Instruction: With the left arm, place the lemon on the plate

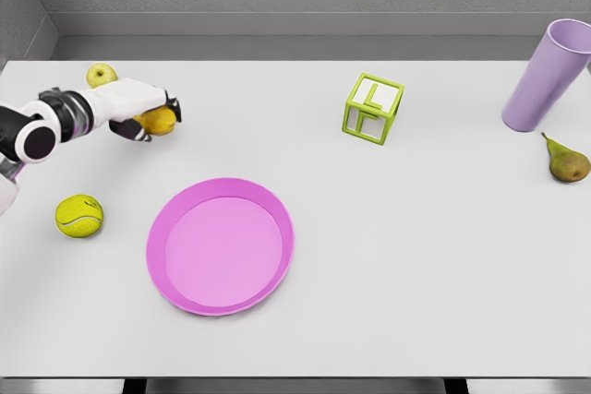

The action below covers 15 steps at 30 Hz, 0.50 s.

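Observation:
A yellow lemon (160, 122) sits at the left of the white table, mostly covered by my left hand (152, 115), whose fingers curl around it from above. Whether the lemon is lifted off the table or still resting on it cannot be told. The pink plate (175, 214) lies flat in front of the hand, toward the table's near edge, with nothing on it. My left arm enters from the left edge. The right arm does not appear.
A green apple (101, 74) lies just behind the left hand. A tennis ball (79, 216) rests left of the plate. A green letter cube (373, 109) stands mid-table, a purple cup (545, 77) and a pear (567, 162) at the far right.

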Tool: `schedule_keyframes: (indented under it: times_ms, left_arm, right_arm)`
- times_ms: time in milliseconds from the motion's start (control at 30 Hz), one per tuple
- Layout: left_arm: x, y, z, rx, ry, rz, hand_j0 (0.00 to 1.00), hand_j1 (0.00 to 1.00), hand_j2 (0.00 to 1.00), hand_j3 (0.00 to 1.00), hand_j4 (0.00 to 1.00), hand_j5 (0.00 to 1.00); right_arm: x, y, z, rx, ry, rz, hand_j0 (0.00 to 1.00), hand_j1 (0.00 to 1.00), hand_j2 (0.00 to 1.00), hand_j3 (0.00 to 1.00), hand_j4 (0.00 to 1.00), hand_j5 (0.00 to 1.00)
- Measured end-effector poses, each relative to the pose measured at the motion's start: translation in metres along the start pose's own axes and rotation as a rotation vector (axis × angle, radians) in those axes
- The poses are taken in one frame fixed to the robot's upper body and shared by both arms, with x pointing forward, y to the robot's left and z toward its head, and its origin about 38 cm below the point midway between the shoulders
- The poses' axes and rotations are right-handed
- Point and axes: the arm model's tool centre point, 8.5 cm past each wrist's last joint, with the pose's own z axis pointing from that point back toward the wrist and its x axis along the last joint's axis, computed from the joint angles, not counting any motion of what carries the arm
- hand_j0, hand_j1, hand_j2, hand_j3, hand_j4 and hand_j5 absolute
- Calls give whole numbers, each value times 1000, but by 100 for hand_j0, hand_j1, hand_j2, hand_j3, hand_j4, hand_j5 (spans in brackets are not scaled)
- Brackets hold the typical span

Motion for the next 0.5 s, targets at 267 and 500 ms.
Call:
schedule_keyframes:
  times_ms: [267,500]
  left_arm:
    - [31,-15,30,-1,-96,-51,61,61,61,61,61,61]
    - [61,-34,59,-31,-320,-166,48,48,48,48,48,48]
  right_arm:
    - [0,0,0,0,0,0,100,100,100,100,100,100]
    - [0,0,0,0,0,0,100,100,100,100,100,100]
